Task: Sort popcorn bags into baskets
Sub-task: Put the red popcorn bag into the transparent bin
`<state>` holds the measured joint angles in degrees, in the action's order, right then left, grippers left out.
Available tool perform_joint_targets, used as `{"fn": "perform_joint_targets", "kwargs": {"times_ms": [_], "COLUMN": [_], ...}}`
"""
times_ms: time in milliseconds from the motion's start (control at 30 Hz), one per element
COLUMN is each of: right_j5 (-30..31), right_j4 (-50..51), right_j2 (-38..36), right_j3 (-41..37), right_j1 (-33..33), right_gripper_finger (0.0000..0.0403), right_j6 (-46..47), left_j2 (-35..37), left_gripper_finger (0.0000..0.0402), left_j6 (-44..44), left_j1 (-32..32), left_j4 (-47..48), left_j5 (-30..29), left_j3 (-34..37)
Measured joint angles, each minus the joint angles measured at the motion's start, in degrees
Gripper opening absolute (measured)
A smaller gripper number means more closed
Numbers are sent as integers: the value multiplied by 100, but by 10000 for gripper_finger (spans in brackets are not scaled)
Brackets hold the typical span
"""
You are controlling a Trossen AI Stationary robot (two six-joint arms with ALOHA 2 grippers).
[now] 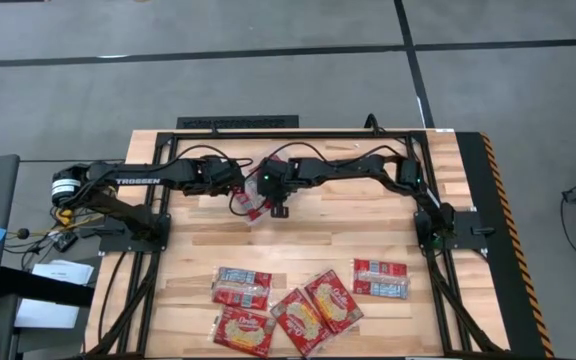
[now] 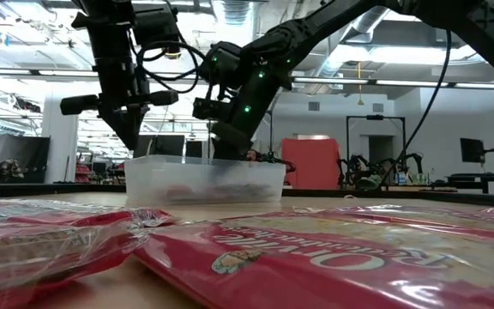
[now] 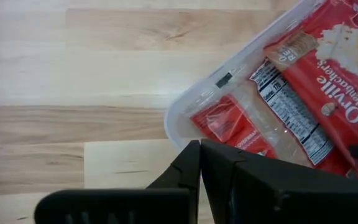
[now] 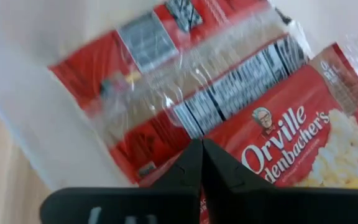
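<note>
Red packets already lie in the clear tray (image 1: 251, 203) at the back middle of the bench (image 1: 188, 255), so sorting is partly done. Left gripper (image 1: 236, 186) hovers just beside the tray's edge, jaws fully closed and empty, looks parked out of the way. Next over, right gripper (image 1: 279, 209) sits low over the tray, right above a popcorn-face bag (image 4: 291, 149) that lies on another bag showing its label panel (image 4: 166, 81); its jaws read as pinched together with nothing between them, probably just after a drop, though the wrist view is too blurred to say if the tips touch the wrap. Toward the front of the bench five loose bags (image 1: 298, 300) wait in a rough row from middle to right, well apart from the tray, likely staged there for pickup.
</note>
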<state>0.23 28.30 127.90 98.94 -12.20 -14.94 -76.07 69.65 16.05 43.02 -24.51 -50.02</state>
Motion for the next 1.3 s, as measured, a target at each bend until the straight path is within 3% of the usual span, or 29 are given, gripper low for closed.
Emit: {"fn": "perform_joint_targets", "kwargs": {"times_ms": [233, 433, 633, 800, 933, 1067, 1200, 1300], "right_j5": [508, 448, 429, 237, -502, -661, -622, -621], "right_j4": [242, 300, 707, 2076, 3672, 4170, 3470, 2852], "right_j2": [0, -294, -974, -1899, -2665, -3760, -5132, -6003], "right_j3": [0, -2, 1, 5, -83, -1171, -3080, -4444], "right_j1": [-81, -104, 5, 55, 242, 725, 1540, 2366], "right_gripper_finger": [17, 24, 39, 27, 15, 14, 18, 16], "right_j6": [-210, -225, -224, 44, 654, 1491, 2899, 4384], "left_j2": [0, 0, 204, 956, 1542, 1695, 1471, 1100], "left_gripper_finger": [0, 0, 0, 0, 0, 0, 0, 0], "left_j6": [-20, -22, -400, -849, -434, 165, 878, 959], "left_j1": [0, 0, 0, -351, -1319, -2570, -3467, -3794], "left_j4": [9, -3, -74, -433, -783, -884, -1143, -1795], "left_j5": [-46, -40, 492, 1005, 785, 190, -287, -197], "left_j3": [0, 0, 2, 4, 2, 2, 2, 2]}}
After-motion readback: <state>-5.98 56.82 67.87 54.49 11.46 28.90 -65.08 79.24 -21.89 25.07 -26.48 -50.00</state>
